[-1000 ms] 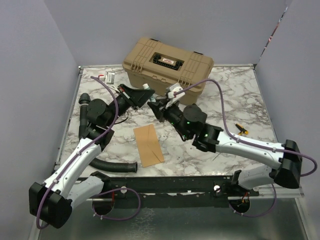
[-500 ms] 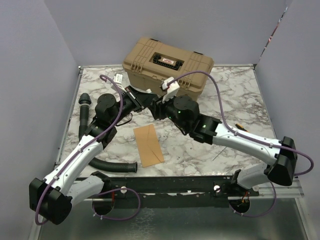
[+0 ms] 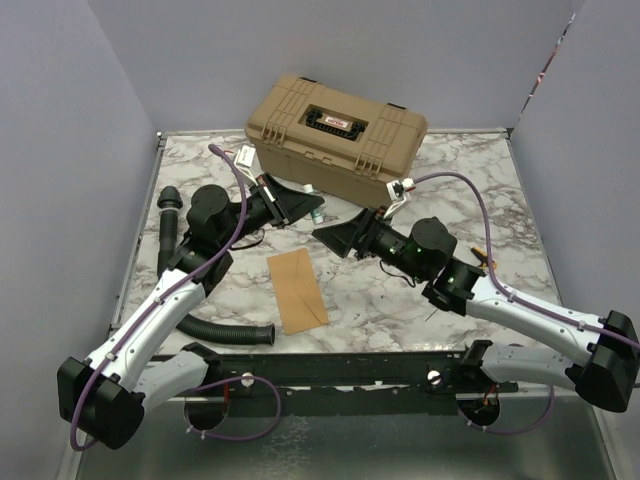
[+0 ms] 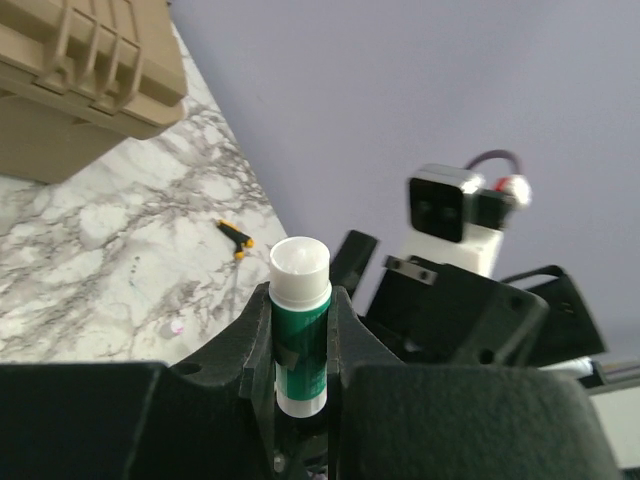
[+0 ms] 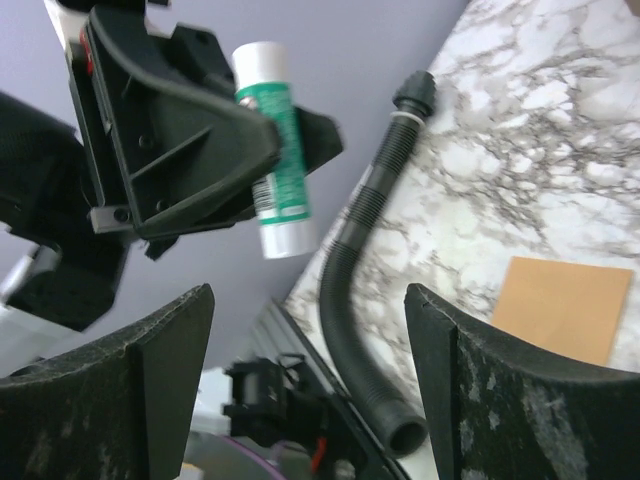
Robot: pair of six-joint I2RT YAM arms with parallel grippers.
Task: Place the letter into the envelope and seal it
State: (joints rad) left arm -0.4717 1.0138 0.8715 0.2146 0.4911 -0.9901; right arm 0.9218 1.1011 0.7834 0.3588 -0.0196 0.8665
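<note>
A green-and-white glue stick [image 4: 299, 345] was clamped between the narrowly parted fingers of the left gripper [image 4: 300, 305], raised above the marble table [image 3: 480, 190] in front of the tan case [image 3: 335, 130]. The right gripper [image 3: 335, 237] was spread wide with nothing held, just apart from the stick. The envelope [image 3: 297, 290] was laid flat on the table between the arms. The letter could not be made out.

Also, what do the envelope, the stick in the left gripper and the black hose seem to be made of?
The envelope: matte brown kraft paper, flat, dull surface. The stick: probably smooth plastic, glossy green label, white cap. The hose: likely flexible plastic or rubber, black, ribbed.
</note>
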